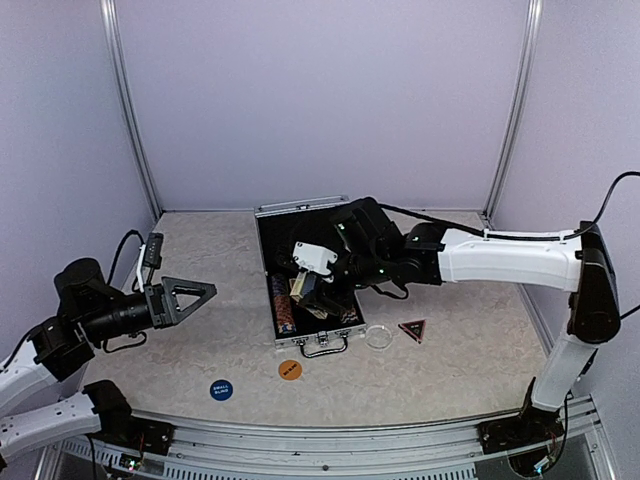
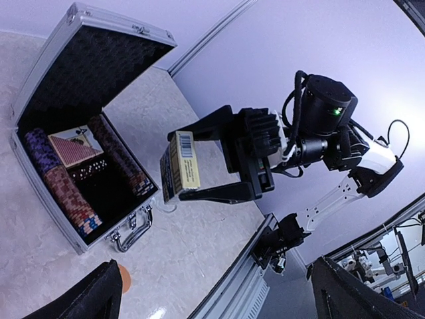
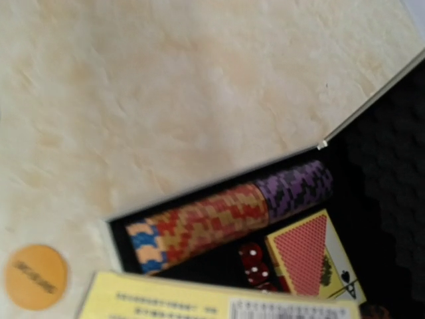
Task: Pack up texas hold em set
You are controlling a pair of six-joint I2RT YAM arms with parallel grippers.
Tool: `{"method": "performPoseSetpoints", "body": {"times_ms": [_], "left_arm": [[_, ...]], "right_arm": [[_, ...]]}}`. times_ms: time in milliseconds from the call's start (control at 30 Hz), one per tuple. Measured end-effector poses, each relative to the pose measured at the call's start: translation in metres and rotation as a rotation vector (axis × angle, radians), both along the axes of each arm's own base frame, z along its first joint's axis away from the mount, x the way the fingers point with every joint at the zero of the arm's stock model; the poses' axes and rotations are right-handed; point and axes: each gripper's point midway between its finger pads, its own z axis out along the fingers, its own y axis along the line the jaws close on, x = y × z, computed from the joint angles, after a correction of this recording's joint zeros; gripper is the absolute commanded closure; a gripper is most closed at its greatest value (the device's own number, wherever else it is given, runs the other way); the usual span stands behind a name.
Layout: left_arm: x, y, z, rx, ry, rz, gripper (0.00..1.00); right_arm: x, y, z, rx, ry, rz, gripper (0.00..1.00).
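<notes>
case (image 2: pixel 86 73) open: chip rows (image 2: pixel 63 193), card deck (image 2: pixel 74 147), dice (image 3: pixel 254 262) | right pincer (image 2: pixel 196 163) grips yellow deck (image 2: pixel 180 166) | left pincer (image 1: pixel 205 292) wide

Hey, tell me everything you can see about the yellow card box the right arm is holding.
The card box is a small, flat rectangular pack, apparently cardboard. It is yellow with fine dark print, a white barcode panel on one face, and a darker side. It looks closed. The right arm's fingers clamp it on two opposite edges, and it stands roughly upright in the left wrist view. It hangs in the air over the open case, touching only the fingers, and is not yet set inside.
</notes>
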Motion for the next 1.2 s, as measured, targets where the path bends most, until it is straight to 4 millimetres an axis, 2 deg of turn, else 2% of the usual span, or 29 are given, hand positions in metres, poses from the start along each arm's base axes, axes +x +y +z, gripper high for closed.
{"method": "performPoseSetpoints", "body": {"times_ms": [133, 333, 500, 700, 1000, 1200], "left_arm": [[-0.005, 0.002, -0.01, -0.013, 0.026, -0.006, 0.01], [-0.014, 0.007, 0.003, -0.068, 0.001, -0.013, 0.01], [-0.016, 0.008, 0.006, -0.079, -0.002, -0.016, 0.01], [-0.015, 0.008, 0.003, -0.076, 0.002, -0.015, 0.01], [-0.015, 0.008, -0.004, -0.067, 0.015, -0.014, 0.01], [-0.015, 0.007, -0.01, -0.063, 0.026, -0.014, 0.01]], "right_arm": [[0.017, 0.009, -0.025, -0.079, -0.042, 0.012, 0.39], [0.044, 0.024, -0.055, -0.196, -0.108, 0.007, 0.39], [0.057, 0.024, -0.075, -0.279, -0.14, 0.004, 0.38], [0.064, 0.017, -0.096, -0.344, -0.14, 0.007, 0.38], [0.067, 0.005, -0.115, -0.419, -0.127, 0.027, 0.35], [0.067, 0.003, -0.124, -0.451, -0.1, 0.048, 0.29]]}}
